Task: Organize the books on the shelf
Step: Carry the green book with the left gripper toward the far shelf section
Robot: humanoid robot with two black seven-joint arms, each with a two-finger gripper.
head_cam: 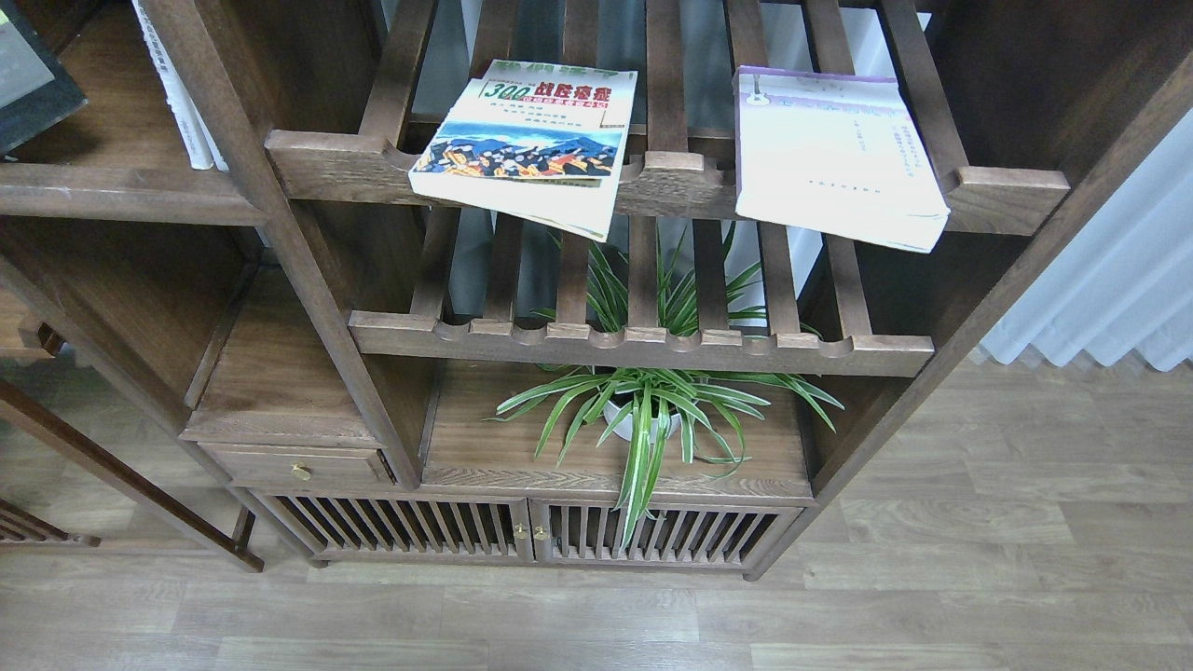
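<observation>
The black-grey book with a yellow-green panel [33, 84] shows only as a corner at the far top left, over the flat dark-brown shelf [121, 177]; I cannot tell whether it rests on the board or is held. The cream "300" book [527, 140] lies on the upper slatted rack, overhanging its front rail. The white book with a purple top band [829, 154] lies on the same rack at the right, also overhanging. No arm or gripper is in view.
Thin white-spined books [177, 84] stand upright on the flat shelf by the post. A spider plant in a white pot [643, 410] sits on the lower board. A second slatted rack [643, 345], a small drawer [298, 463] and slatted cabinet doors [531, 531] lie below.
</observation>
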